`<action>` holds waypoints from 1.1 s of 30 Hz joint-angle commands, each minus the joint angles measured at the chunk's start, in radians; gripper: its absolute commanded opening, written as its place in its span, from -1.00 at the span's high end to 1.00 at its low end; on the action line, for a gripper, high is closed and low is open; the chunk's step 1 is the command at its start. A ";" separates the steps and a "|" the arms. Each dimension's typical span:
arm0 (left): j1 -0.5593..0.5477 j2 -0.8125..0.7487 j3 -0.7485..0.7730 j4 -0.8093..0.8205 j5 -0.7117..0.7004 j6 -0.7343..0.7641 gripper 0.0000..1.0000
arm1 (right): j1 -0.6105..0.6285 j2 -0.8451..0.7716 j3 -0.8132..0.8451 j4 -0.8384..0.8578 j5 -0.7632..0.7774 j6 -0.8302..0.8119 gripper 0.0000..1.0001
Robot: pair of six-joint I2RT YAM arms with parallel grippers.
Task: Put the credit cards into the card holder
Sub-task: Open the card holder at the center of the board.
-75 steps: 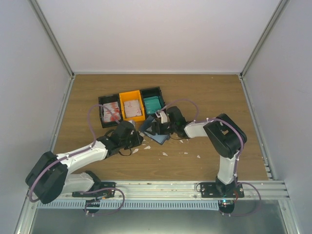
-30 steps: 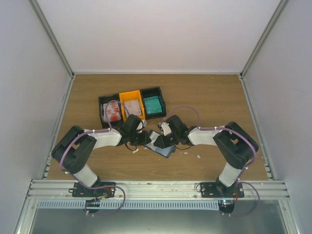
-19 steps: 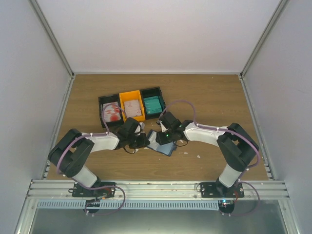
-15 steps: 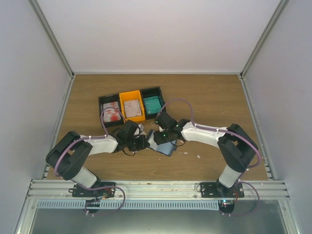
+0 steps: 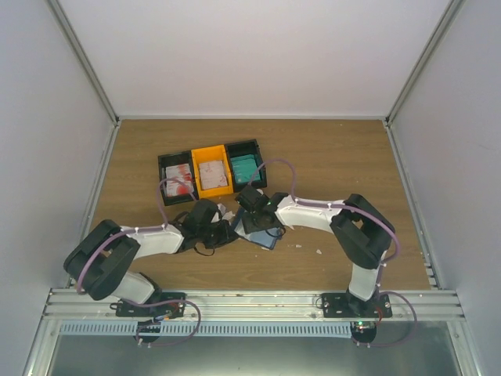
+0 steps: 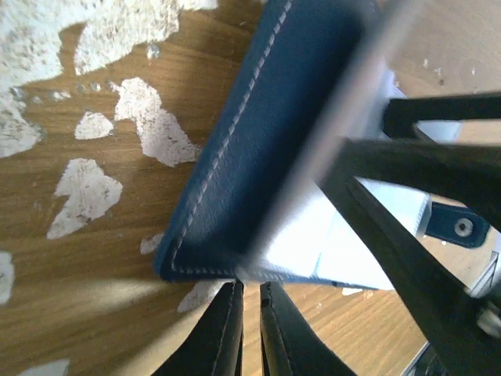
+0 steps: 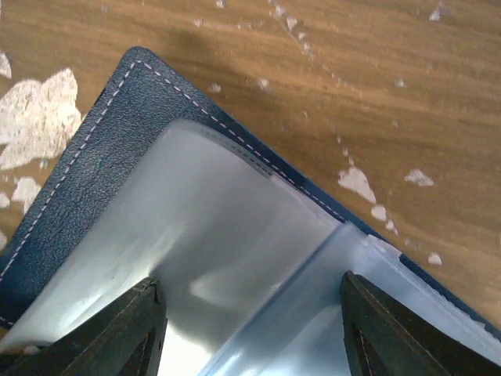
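The navy card holder [image 5: 262,229] lies open on the table just in front of the bins. In the right wrist view its clear sleeved inside [image 7: 235,258] fills the lower part of the frame. My right gripper [image 5: 252,205] is part open right above it, its fingers [image 7: 141,329] either side of the sleeves and holding nothing. My left gripper [image 5: 225,232] is at the holder's left edge. Its fingers [image 6: 227,321] are shut on a thin leaf at the holder's corner [image 6: 258,157]. Credit cards lie in the bins: white-red [image 5: 178,179], pinkish [image 5: 212,173] and teal [image 5: 246,166].
Three joined bins, black [image 5: 163,182], orange [image 5: 210,154] and black [image 5: 244,146], stand behind the grippers. Small white scraps [image 5: 319,252] lie on the wood right of the holder and under it [image 6: 86,196]. The right gripper's black fingers [image 6: 438,164] cross the left wrist view.
My right gripper has moved toward my base, over the holder's inner side. The left arm has folded lower and stayed at the holder's left edge. The holder shifted slightly.
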 commanded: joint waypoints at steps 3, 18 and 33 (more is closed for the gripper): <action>0.002 -0.131 0.041 -0.115 -0.118 0.066 0.62 | 0.005 0.077 0.016 -0.015 0.052 -0.002 -0.22; 0.087 -0.076 0.130 -0.194 -0.054 0.186 0.08 | -0.095 -0.076 -0.173 0.134 -0.113 -0.576 -0.24; 0.087 0.104 0.192 -0.114 0.060 0.207 0.36 | -0.102 -0.125 -0.092 0.089 -0.135 -0.431 -0.18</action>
